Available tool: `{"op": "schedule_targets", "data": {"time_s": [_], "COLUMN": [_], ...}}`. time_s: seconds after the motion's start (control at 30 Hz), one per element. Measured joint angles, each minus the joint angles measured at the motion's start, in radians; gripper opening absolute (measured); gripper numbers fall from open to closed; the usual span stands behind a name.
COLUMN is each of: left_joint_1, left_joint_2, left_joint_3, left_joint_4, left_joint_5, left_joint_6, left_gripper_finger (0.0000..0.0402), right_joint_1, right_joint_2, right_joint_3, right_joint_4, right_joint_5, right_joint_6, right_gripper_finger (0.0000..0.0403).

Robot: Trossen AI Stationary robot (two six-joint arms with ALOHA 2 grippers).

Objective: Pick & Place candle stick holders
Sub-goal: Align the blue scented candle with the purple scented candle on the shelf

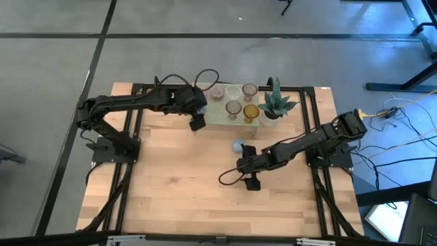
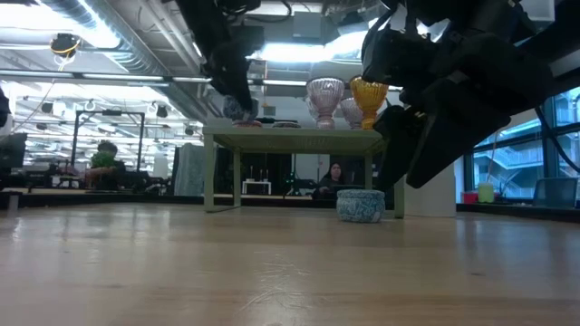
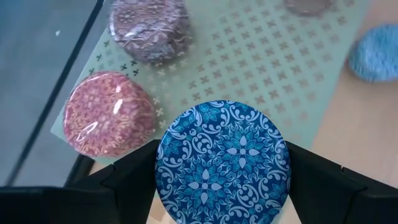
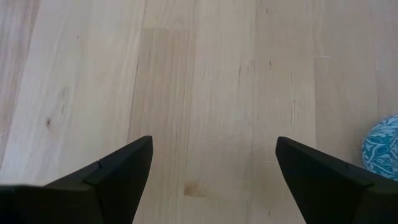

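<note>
A dark blue patterned candle stick holder [image 3: 222,162] sits between the fingers of my left gripper [image 1: 196,123], above the left end of the pale green perforated stand [image 1: 222,117]. Pink [image 3: 109,121] and mauve [image 3: 149,28] holders rest on the stand below it. More holders, among them an amber one [image 1: 251,111], stand farther right on the stand. A light blue holder [image 1: 238,145] sits on the table. Beside it my right gripper [image 1: 250,181] hangs open over bare wood. My left gripper pinches the dark blue holder between its two fingers, one on each side of the round wall [image 3: 160,171]. The fingers slant down from the table's left side. The holder's round patterned face is toward the wrist camera, and it hangs clear of the stand.
A spiky green potted plant [image 1: 276,104] stands at the stand's right end. The stand rests on legs [image 2: 210,177] above the wooden table [image 1: 177,191]. Cables loop behind the stand and near my right gripper. People sit in the room beyond.
</note>
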State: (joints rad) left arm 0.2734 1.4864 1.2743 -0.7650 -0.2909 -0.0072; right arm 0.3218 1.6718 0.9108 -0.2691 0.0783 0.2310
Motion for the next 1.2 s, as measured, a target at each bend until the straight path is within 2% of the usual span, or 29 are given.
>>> {"op": "schedule_targets", "data": {"time_s": [0.4,0.77,0.9,1.2], "left_joint_1": [0.03,0.013,0.009,0.007], "left_joint_2": [0.0,0.005,0.015,0.089], "left_joint_3": [-0.016,-0.08,-0.081,-0.081], "left_joint_4": [0.027,0.279,0.352,0.378], "left_joint_5": [0.057,0.126,0.105,0.111], "left_joint_6": [-0.098,-0.093,-0.079,-0.075], "left_gripper_finger": [0.0295,0.0295,0.0295,0.0295], "right_joint_1": [0.0,0.0,0.0,0.0], "right_joint_2": [0.0,0.0,0.0,0.001], "right_joint_3": [0.0,0.0,0.0,0.001], "right_joint_4": [0.04,0.041,0.041,0.041], "right_joint_5": [0.0,0.0,0.0,0.0], "right_joint_6": [-0.003,-0.001,0.0,0.0], "right_gripper_finger": [0.0343,0.0343,0.0343,0.0343]}}
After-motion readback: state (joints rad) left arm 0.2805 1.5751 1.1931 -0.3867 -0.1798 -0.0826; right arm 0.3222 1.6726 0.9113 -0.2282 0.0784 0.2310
